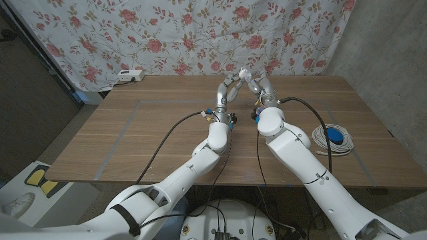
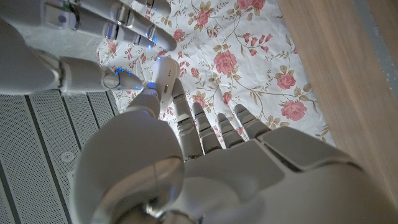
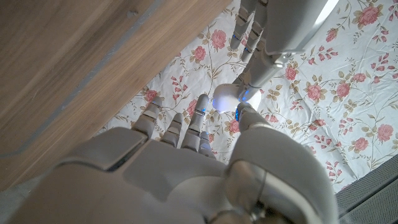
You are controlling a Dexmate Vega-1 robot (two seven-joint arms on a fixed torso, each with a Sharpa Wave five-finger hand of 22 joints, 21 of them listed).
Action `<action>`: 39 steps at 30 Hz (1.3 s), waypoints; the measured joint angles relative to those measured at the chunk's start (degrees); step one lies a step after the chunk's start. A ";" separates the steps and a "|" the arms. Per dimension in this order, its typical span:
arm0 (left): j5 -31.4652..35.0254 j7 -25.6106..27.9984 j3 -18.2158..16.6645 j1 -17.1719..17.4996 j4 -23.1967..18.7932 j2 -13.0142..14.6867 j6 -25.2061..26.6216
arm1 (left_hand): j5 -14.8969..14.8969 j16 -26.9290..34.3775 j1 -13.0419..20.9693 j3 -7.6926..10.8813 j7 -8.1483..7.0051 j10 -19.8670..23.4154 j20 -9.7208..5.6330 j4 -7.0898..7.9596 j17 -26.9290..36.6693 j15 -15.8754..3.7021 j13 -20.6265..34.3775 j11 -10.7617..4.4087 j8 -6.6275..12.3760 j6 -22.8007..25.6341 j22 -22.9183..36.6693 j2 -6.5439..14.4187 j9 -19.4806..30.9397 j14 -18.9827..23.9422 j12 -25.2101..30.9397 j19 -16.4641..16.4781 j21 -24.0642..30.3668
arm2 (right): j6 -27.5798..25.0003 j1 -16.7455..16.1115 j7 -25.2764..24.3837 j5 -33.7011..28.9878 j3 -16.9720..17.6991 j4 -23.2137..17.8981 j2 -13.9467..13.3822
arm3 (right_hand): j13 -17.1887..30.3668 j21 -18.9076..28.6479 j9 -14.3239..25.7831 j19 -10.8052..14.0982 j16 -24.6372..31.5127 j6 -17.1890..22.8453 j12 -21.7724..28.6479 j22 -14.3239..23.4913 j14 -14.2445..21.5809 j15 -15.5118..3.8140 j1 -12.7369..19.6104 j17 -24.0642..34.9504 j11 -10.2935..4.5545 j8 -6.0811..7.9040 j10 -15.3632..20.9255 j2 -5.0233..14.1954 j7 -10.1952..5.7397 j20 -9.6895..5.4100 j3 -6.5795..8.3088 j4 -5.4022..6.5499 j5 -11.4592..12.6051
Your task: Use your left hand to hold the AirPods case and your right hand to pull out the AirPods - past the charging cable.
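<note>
The white AirPods case [image 1: 245, 72] is held up in the air over the far middle of the table, between both hands. My left hand [image 1: 227, 90] pinches the case [image 2: 166, 78] between thumb and fingers from below. My right hand [image 1: 261, 87] meets it from the other side. Its thumb and a fingertip [image 3: 202, 112] are near the rounded white end of the case [image 3: 224, 98]. I cannot tell whether the lid is open or whether an earbud is out. The coiled white charging cable [image 1: 333, 139] with a blue piece lies on the table to the right, apart from both hands.
A wooden table [image 1: 133, 133] with faint tape lines stands below both forearms. A white power strip [image 1: 130, 75] lies at the back left edge. A floral curtain [image 1: 167, 33] hangs behind. Black arm cables [image 1: 167, 137] trail over the tabletop.
</note>
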 measured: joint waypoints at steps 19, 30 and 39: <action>-2.54 -0.48 -2.46 2.13 -3.74 0.08 -0.09 | -0.02 0.00 -0.12 0.16 0.37 0.08 -0.21 -0.17 -0.01 -0.10 0.26 -0.53 1.54 0.37 -0.01 -0.12 0.03 0.10 -0.29 0.20 0.00 | 4.47 -1.65 0.16 2.22 1.75 0.80 -0.31 | -2.10 -0.23 0.00 -1.67 -1.11 -1.64 -2.73 0.02 -2.91 4.14 -8.42 0.36 7.80 0.00 -7.15 -3.20 2.28 2.88 -5.54 2.69 -0.23; -6.64 -3.26 -4.97 4.02 -7.66 0.59 -1.14 | 0.01 0.00 -0.22 0.33 0.37 -0.14 -0.20 0.01 -0.01 -0.09 0.25 -0.75 1.85 0.37 -0.02 -0.22 0.06 0.09 -0.52 0.20 0.00 | 5.23 -2.62 -1.14 3.06 3.29 1.23 -0.17 | -2.62 -0.23 0.00 -1.99 -1.11 -1.64 -3.16 0.02 -2.97 4.20 -9.25 0.35 8.10 0.00 -7.46 -2.97 2.27 2.57 -5.77 2.92 -0.23; -13.39 -7.86 -7.29 5.31 -10.47 1.18 -1.25 | 0.01 0.00 -0.22 0.46 0.15 0.08 -0.32 0.15 0.28 -0.31 0.25 -1.15 1.87 0.14 -0.02 -0.22 0.08 0.30 -0.69 0.32 0.00 | 4.94 -3.63 -2.82 3.29 4.96 0.89 -0.16 | -2.91 -0.22 0.00 -1.99 -1.11 -1.64 -3.37 0.01 -2.97 4.20 -9.48 0.35 7.80 0.00 -7.76 -2.74 2.27 2.57 -5.77 2.92 -0.23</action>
